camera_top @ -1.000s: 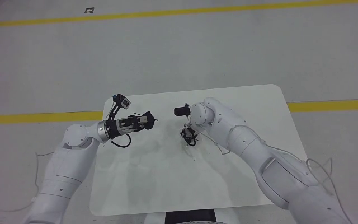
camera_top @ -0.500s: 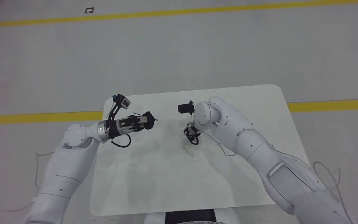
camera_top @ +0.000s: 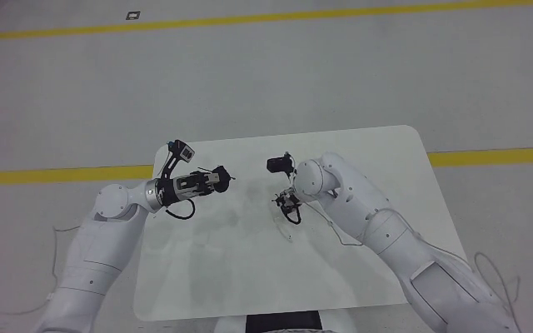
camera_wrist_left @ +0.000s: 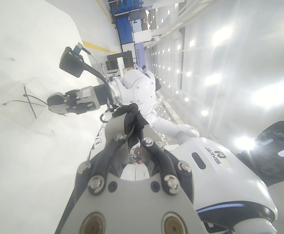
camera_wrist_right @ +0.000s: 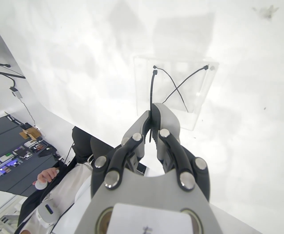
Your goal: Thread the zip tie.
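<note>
My right gripper (camera_wrist_right: 152, 110) is shut on a black zip tie (camera_wrist_right: 152, 88), whose head end sticks out past the fingertips over a clear tray (camera_wrist_right: 199, 110). Two more black zip ties (camera_wrist_right: 176, 89) lie crossed in that tray. In the top view the right gripper (camera_top: 287, 202) hangs low over the middle of the white table (camera_top: 375, 166). My left gripper (camera_top: 223, 177) is held in the air over the table's left part, pointing toward the right one. Its fingers (camera_wrist_left: 119, 124) are shut, with frayed black material at the tips. The left wrist view shows the right gripper (camera_wrist_left: 47, 104) beside the tray's ties (camera_wrist_left: 31, 102).
The white table has rounded corners, and its far right and near parts are bare. A few small dark specks (camera_wrist_right: 265, 11) mark its surface. Grey floor with yellow lines (camera_top: 250, 17) surrounds the table.
The right arm has shifted a little toward the table's near side and right, carrying its zip tie. The left arm has kept still.
</note>
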Controlling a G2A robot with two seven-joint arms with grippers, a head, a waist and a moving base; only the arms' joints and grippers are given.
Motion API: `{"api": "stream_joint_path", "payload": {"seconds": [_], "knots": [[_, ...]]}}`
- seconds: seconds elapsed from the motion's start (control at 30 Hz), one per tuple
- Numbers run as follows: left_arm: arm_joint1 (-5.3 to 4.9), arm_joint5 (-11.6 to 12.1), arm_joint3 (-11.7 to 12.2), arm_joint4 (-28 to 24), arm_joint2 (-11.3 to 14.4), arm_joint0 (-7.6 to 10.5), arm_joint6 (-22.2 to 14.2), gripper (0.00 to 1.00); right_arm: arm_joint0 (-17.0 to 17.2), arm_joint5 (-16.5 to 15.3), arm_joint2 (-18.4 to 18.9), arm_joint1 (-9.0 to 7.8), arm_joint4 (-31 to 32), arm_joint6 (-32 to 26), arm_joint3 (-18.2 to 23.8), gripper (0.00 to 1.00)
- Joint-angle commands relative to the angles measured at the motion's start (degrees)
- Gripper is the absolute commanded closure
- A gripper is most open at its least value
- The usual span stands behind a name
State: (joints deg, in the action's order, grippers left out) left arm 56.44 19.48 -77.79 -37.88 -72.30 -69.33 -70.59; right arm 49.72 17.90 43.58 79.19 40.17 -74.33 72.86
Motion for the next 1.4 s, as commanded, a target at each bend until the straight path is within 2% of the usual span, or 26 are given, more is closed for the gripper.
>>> {"api": "stream_joint_path", "payload": {"seconds": [0.0, 0.27, 0.43, 0.53, 0.8, 1.33, 1.37], "knots": [[0.00, 0.00, 0.00, 0.00, 0.00, 0.00, 0.00, 1.00, 0.65, -0.52, 0.34, -0.24, 0.69, 0.96, 1.42, 1.00], [0.00, 0.00, 0.00, 0.00, 0.00, 0.00, 0.00, 1.00, 4.82, -5.84, 2.06, -1.57, 3.81, 6.03, 8.08, 1.00], [0.00, 0.00, 0.00, 0.00, 0.00, 0.00, 0.00, 1.00, 6.51, -7.86, 3.33, -2.23, 4.78, 6.72, 10.00, 1.00], [0.00, 0.00, 0.00, 0.00, 0.00, 0.00, 0.00, 1.00, 6.63, -7.63, 3.46, -2.41, 5.41, 5.23, 9.57, 1.00], [0.00, 0.00, 0.00, 0.00, 0.00, 0.00, 0.00, 1.00, 3.45, -5.24, 0.66, -1.36, 6.29, 1.38, 4.88, 1.00], [0.00, 0.00, 0.00, 0.00, 0.00, 0.00, 0.00, 1.00, -3.23, -6.06, -4.42, 2.13, 2.02, 0.11, -7.70, 1.00], [0.00, 0.00, 0.00, 0.00, 0.00, 0.00, 0.00, 1.00, -3.64, -6.09, -4.65, 2.41, 1.48, 0.19, -8.75, 0.91]]}}
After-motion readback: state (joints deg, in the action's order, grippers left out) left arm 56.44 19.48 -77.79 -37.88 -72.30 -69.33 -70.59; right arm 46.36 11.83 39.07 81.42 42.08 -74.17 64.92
